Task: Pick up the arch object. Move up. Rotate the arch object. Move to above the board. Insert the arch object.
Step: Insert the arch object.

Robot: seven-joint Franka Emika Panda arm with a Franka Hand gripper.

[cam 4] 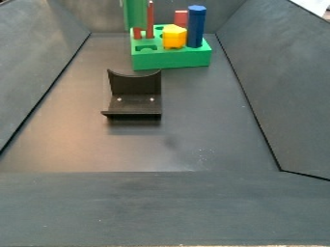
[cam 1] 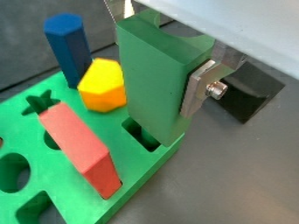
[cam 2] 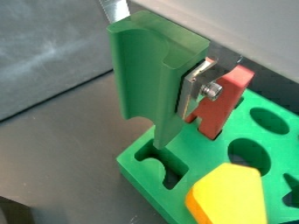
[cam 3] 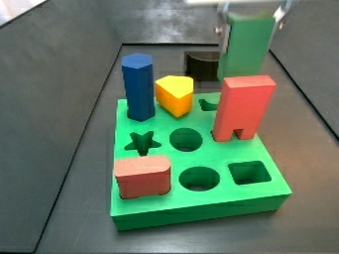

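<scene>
My gripper (cam 1: 162,70) is shut on the arch object (cam 1: 152,74), a mid-green block held upright. One silver finger (cam 1: 198,89) presses its side, and the opposite finger is hidden behind it. In both wrist views the arch object (cam 2: 146,79) hangs over a slot hole (cam 2: 158,164) at a corner of the board (cam 2: 142,179). Its lower end is still above the hole, clear of the board. In a side view the arch object (cam 3: 247,45) stands over the board's (cam 3: 199,203) far right corner, under the gripper (cam 3: 249,12).
On the board stand a tall red block (cam 3: 245,104), a blue prism (cam 3: 138,84), a yellow block (cam 3: 175,94) and a short red block (cam 3: 143,177). The black fixture stands behind the board.
</scene>
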